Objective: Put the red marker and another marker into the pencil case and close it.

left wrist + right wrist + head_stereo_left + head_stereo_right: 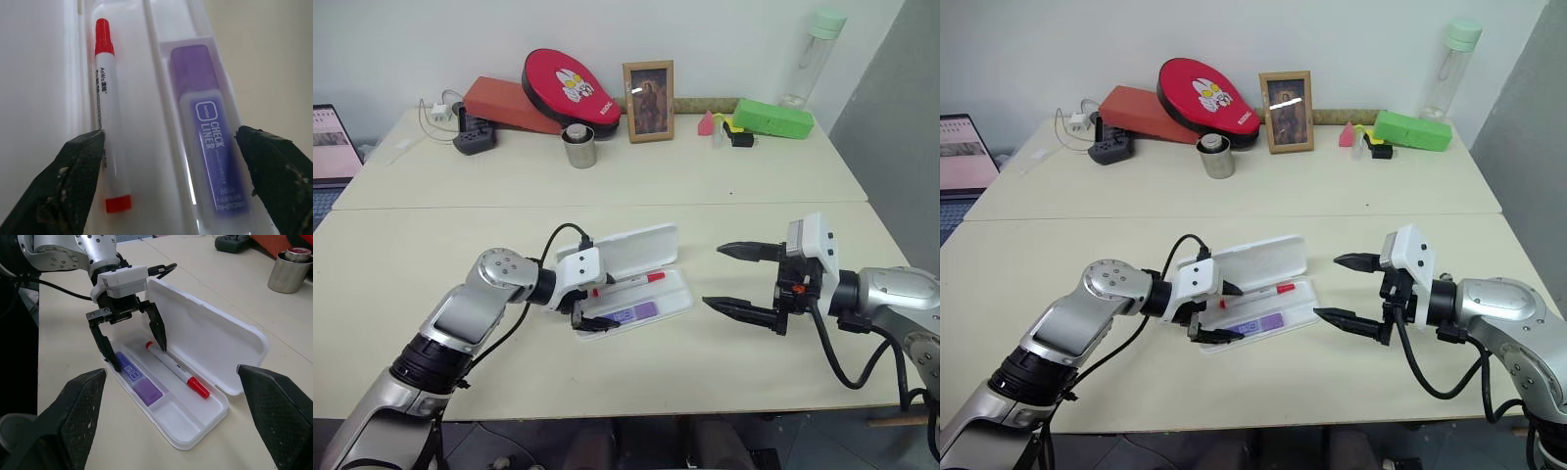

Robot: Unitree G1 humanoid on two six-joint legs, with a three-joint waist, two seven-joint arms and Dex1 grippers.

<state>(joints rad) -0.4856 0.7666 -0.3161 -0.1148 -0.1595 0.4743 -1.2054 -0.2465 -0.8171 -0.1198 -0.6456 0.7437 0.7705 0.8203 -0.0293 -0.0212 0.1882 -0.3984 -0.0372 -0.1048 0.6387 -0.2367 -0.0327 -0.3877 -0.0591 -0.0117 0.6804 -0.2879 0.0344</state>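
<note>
Cream table (pixel 460 245) carries the open pencil case (pixel 230 345), lid standing tilted up on the far side, tray toward the robot. Both markers are already in the tray: red marker (pixel 177 373) in the channel next to the lid hinge, purple marker (pixel 133 380) in the near compartment, lying side by side with a thin divider between them. A small end compartment of the tray looks empty.

Left gripper (pixel 132 345) hangs over the tray's left end, jaws spread wide and straddling both markers, gripping nothing; one fingertip sits right beside the red marker's barrel, contact unclear. Right gripper (pixel 739 279) hovers just off the case's right end, above the table, jaws fully spread, empty.

Step judged: loading is done, closing is left. Next move likely calls for the left gripper to lift clear of the tray, then one gripper to get under or behind the lid's free edge and swing it over the hinge onto the tray, pressing down to latch. The light case may slide, so the other gripper may need to brace it.
</note>
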